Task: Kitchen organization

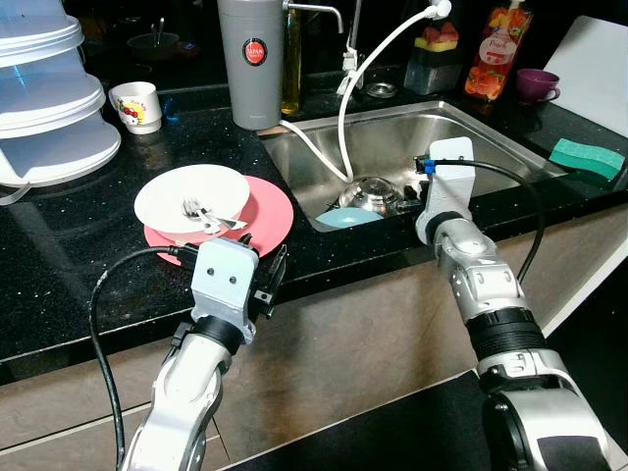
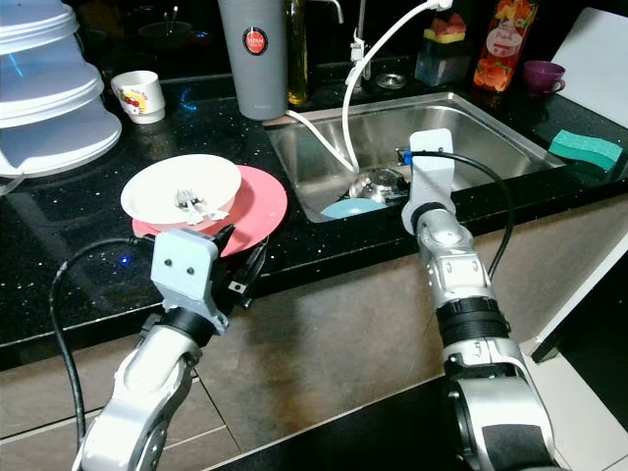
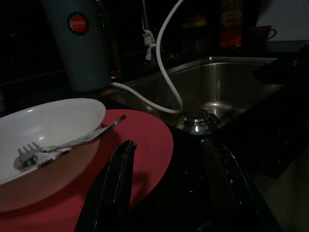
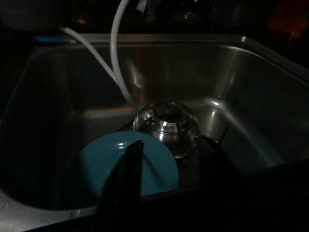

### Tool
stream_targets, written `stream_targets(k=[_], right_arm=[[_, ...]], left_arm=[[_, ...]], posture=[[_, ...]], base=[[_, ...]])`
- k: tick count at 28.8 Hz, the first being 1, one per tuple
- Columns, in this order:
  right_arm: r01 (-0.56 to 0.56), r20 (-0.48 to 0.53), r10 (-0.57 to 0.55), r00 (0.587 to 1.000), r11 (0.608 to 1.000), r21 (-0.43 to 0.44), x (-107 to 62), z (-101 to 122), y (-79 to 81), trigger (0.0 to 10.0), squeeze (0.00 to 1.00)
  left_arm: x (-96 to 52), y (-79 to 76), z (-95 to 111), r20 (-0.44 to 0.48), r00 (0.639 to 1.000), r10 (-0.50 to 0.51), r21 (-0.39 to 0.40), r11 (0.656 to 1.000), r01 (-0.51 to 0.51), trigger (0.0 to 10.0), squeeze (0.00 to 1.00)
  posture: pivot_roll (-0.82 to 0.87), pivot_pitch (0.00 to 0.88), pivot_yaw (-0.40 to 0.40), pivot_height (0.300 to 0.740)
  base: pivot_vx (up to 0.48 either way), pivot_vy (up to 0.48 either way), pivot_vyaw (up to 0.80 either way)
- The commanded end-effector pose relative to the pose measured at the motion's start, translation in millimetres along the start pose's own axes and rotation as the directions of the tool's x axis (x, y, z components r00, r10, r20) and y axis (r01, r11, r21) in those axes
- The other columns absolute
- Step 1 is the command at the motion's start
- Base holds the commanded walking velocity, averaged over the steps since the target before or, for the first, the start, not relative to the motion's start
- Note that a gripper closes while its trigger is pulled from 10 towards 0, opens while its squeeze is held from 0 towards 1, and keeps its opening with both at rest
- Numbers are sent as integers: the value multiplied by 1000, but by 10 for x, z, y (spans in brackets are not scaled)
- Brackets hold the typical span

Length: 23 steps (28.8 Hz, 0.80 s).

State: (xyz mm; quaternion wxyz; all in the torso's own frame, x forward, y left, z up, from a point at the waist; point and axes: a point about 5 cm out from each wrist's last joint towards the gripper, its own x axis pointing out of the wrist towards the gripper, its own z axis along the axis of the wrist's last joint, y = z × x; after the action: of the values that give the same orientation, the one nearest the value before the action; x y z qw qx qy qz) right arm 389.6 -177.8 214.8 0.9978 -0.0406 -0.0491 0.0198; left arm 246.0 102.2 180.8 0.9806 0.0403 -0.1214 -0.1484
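A white bowl [image 1: 191, 196] holding forks [image 1: 206, 216] rests on a red plate [image 1: 270, 211] on the black counter. My left gripper [image 3: 168, 144] is open at the counter's front edge, level with the red plate's rim, with nothing between its fingers [image 3: 116, 188]. In the steel sink [image 1: 471, 128] lie a teal plate [image 4: 116, 164] and an upturned steel bowl [image 4: 166, 121]. My right gripper [image 4: 174, 145] hovers open at the sink's near edge, pointing forward toward those two. In the eye views its fingers are hidden behind the wrist [image 1: 446, 186].
A white hose [image 1: 343, 118] runs from the tap into the sink. A grey thermos [image 1: 253, 64], a mug [image 1: 137, 105] and stacked white containers [image 1: 44, 108] stand at the back left. A green sponge [image 1: 586, 157], a purple cup [image 1: 536, 85] and bottles sit by the sink's right.
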Motion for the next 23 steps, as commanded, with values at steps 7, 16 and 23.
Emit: stream_targets(k=[7, 16, 23], right_arm=[[-189, 232, 121, 965, 936, 297, -29, 342, 106, 10000, 114], [-446, 439, 269, 857, 813, 373, -199, 552, 306, 10000, 0], [-439, 438, 258, 861, 811, 386, -185, 535, 264, 10000, 0]], left_arm=[[32, 51, 79, 28, 1000, 14, 17, 1000, -14, 10000, 0], [33, 62, 35, 11, 1000, 18, 18, 1000, -18, 10000, 0], [21, 14, 13, 0, 1000, 4, 2, 1000, -4, 10000, 0]], posture=[[114, 0, -10, 740], [111, 0, 5, 740], [110, 0, -4, 740]], base=[[0, 0, 0], [0, 0, 78], [0, 0, 706]])
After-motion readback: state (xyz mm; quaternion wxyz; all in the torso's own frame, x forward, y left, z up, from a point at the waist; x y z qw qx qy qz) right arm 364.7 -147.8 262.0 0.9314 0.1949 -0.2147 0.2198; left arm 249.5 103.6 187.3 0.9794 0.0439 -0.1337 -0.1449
